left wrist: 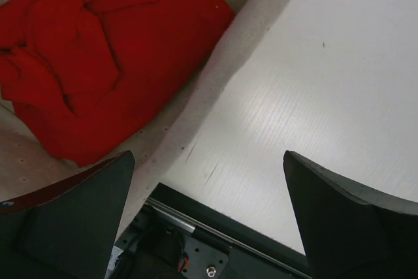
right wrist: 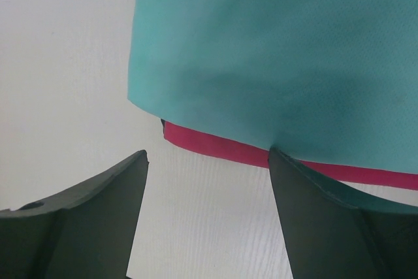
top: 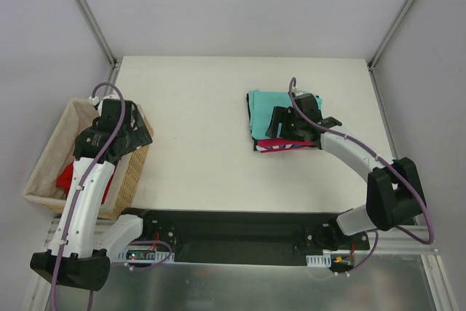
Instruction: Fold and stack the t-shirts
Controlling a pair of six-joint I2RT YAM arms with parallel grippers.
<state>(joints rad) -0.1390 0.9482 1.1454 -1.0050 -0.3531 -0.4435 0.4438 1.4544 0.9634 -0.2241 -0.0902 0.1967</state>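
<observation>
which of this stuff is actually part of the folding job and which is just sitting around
Part of the job: teal shirt, pink shirt, red shirt.
Just lying about: basket, table.

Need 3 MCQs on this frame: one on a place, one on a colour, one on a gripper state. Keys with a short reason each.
1. Where is the red t-shirt?
A. in the basket
B. flat on the table
C. draped over an arm

2. What colour is the top t-shirt below the right gripper?
A. black
B. teal
C. white

3. How is the left gripper?
A. shut on cloth
B. shut, empty
C. open, empty

Key:
1 A: the left wrist view shows it crumpled on the basket's lining.
2 B: the teal t-shirt lies over the magenta t-shirt.
3 C: its fingers stand wide apart with nothing between them.
</observation>
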